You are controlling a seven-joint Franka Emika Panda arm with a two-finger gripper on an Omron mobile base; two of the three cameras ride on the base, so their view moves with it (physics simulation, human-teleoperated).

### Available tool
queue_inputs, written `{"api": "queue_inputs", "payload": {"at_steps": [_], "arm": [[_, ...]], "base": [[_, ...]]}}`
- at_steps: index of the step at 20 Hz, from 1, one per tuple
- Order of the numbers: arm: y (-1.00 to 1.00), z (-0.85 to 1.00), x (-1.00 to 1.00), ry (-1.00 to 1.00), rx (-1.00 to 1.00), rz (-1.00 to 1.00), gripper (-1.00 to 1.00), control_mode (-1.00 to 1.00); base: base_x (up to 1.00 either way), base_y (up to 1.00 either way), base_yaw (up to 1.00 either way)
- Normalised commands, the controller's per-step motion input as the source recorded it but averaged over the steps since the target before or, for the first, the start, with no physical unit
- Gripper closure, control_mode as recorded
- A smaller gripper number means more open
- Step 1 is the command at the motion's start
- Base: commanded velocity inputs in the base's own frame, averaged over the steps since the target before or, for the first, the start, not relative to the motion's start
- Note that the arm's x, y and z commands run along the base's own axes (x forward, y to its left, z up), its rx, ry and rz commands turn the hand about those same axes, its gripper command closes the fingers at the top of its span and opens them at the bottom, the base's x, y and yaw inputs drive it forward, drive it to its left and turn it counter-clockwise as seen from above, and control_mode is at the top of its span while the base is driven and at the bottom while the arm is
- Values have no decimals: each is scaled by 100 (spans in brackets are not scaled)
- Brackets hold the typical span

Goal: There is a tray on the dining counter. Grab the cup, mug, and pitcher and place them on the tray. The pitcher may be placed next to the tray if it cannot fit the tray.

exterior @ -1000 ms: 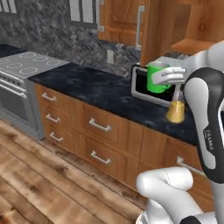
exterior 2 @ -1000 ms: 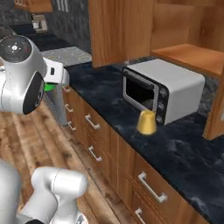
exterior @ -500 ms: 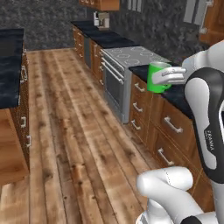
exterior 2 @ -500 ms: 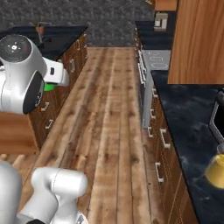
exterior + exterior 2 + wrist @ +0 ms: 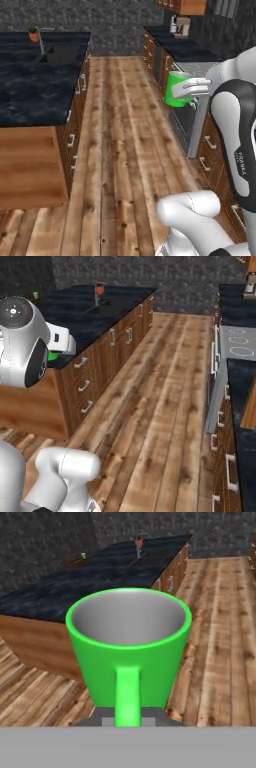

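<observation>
Green and glossy, the mug (image 5: 129,644) sits right in front of the hand camera, upright, pale inside showing, its loop handle facing the lens at six o'clock. It looks stiff and light, a hard smooth shell that could slip, so I'd judge the handle side or the wall beside it the sensible hold, and that is where the pinch appears to be. The gripper (image 5: 187,90) is nearly closed on the mug, carrying it in the air at about two o'clock in the left base view, above the wooden floor (image 5: 120,150) and well apart from any surface. The arm (image 5: 235,130) rises from the lower right, elbow high, the hand reaching out level toward nine o'clock. The dining counter (image 5: 35,85) lies at ten o'clock there, its faucet (image 5: 41,42) at eleven o'clock; from the hand it spreads behind the mug toward twelve. In the right base view a sliver of green peeks past the white wrist at nine o'clock. Keeping it level matters; a tilt could loosen such a narrow pinch.
</observation>
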Motion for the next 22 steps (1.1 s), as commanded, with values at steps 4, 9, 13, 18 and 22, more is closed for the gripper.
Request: {"api": "queue_inputs", "payload": {"at_steps": [4, 9, 13, 18, 22], "arm": [[0, 0, 0, 0, 0, 0, 100, 100], [0, 0, 0, 0, 0, 0, 100, 100], [0, 0, 0, 0, 0, 0, 100, 100], [0, 0, 0, 0, 0, 0, 100, 100], [0, 0, 0, 0, 0, 0, 100, 100]], "base": [[100, 3, 48], [94, 14, 59], [32, 0, 85], [58, 7, 76], [93, 1, 65]]}}
